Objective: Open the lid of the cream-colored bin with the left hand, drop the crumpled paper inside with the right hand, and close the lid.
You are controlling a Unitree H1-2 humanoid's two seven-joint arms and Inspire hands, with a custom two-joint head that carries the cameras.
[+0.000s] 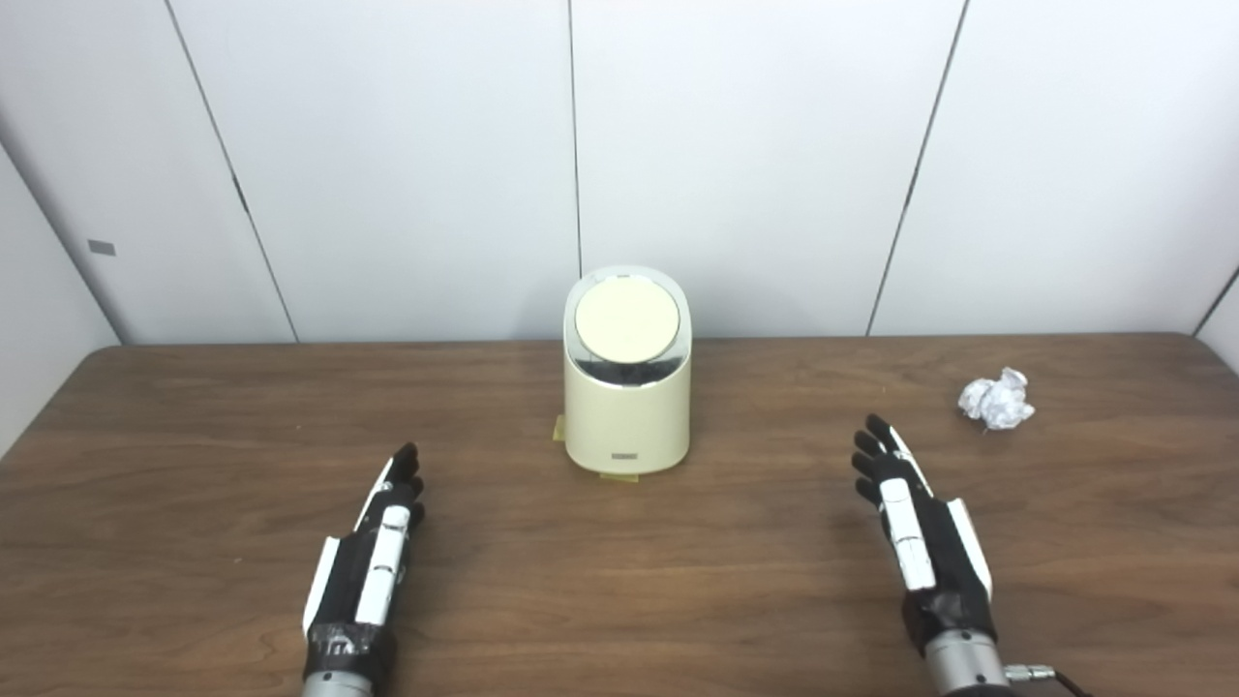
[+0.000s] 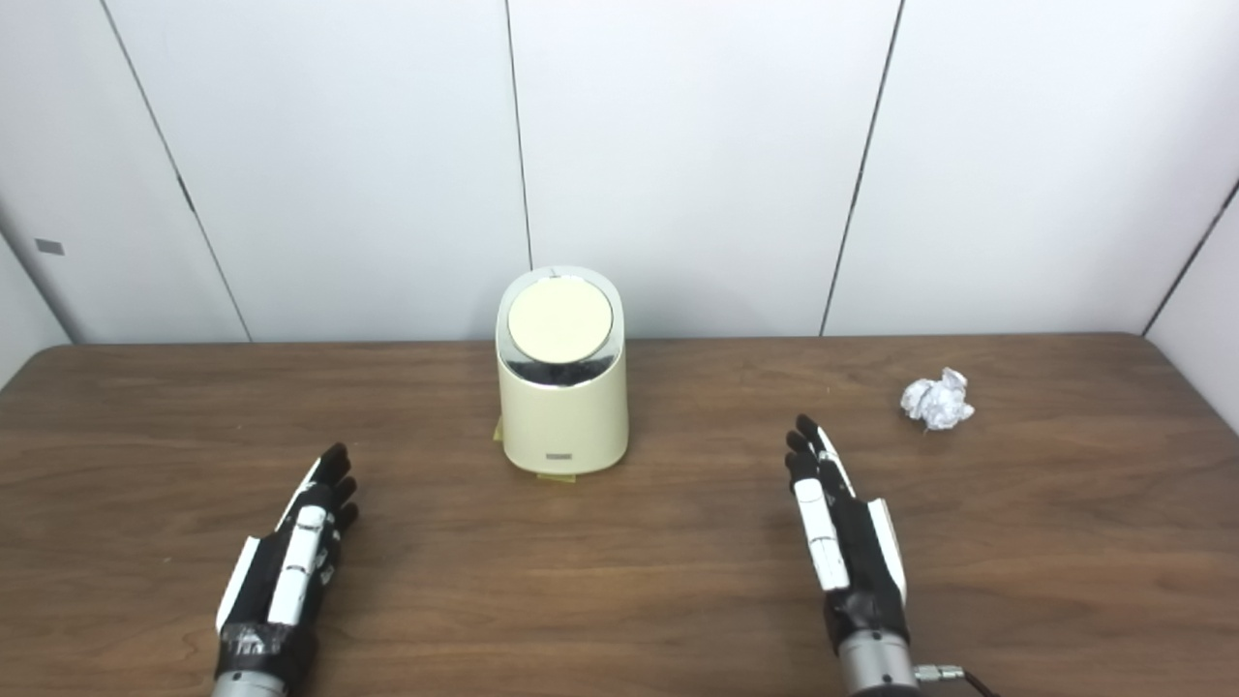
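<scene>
Nearest to me, both of the robot's arms come in low over the dark brown wood-grain table (image 1: 194,465). The black-and-white left hand (image 1: 373,542) hangs over the near left part of the tabletop, turned on edge, fingers stretched forward and released, holding nothing. The black-and-white right hand (image 1: 915,523) mirrors it on the near right side, also on edge with its fingers extended and loose, empty; a thin black cable (image 1: 1060,680) trails from its metal wrist at the bottom edge.

Further in, roughly midway between the two hands and well apart from both, stands the cream-colored rounded bin (image 1: 627,416), upright on the table. Its round cream lid (image 1: 626,323) sits flat in a shiny dark ring on the sloped top, shut. Small bits of yellowish tape (image 1: 618,476) show at the foot of the bin, at its front and left edges.

Off to the right and about as far back as the bin lies the crumpled white paper ball (image 1: 997,398), resting on the bare wood. It is beyond the right hand and a little to its right, not touching it, and well apart from the bin.

Behind the table's far edge rises a plain white panelled wall (image 1: 407,165) with thin dark seams running down it.
</scene>
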